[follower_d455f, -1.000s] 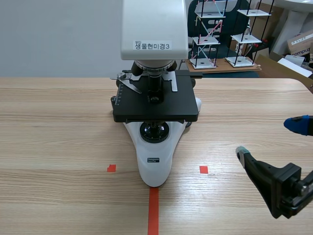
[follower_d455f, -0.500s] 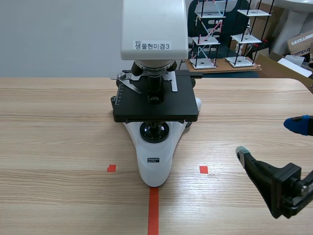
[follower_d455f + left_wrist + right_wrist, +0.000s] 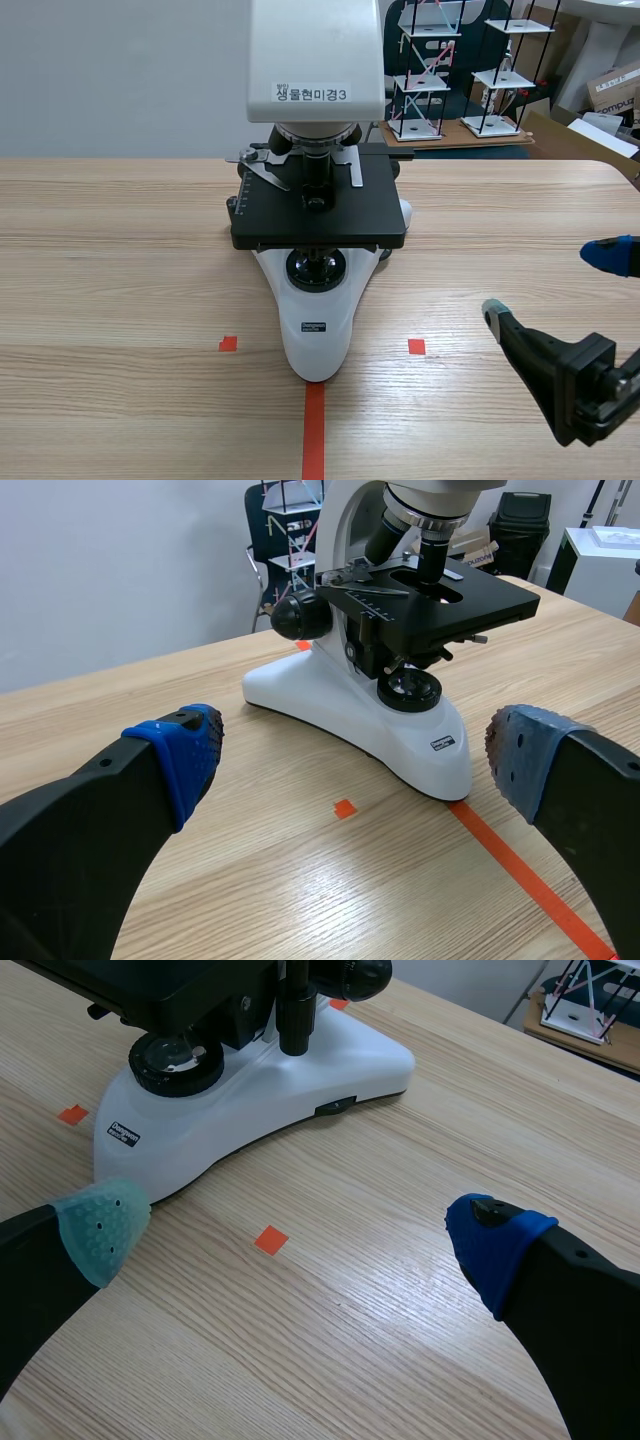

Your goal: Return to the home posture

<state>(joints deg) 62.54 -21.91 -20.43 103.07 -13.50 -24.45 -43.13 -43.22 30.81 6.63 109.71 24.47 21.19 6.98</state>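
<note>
Scene: microscope (image 3: 318, 230) stands at middle of tabletop (image 3: 120, 260). Right pincer (image 3: 547, 283) hangs at its 4 o'clock, fingers apart, empty.
Left wrist: left pincer (image 3: 357, 748) spread apart, empty; microscope ahead, 1 o'clock.
Right wrist: fingers apart; microscope ahead, 11 o'clock.

A white microscope (image 3: 316, 330) with a black stage (image 3: 350, 215) stands at the middle of a wooden table (image 3: 120, 260), its rounded base toward the near edge, a printed label (image 3: 312, 93) on its head. Beyond the far right edge stand small shelf models (image 3: 425, 75), with a cardboard box (image 3: 612, 88) further right.
</note>
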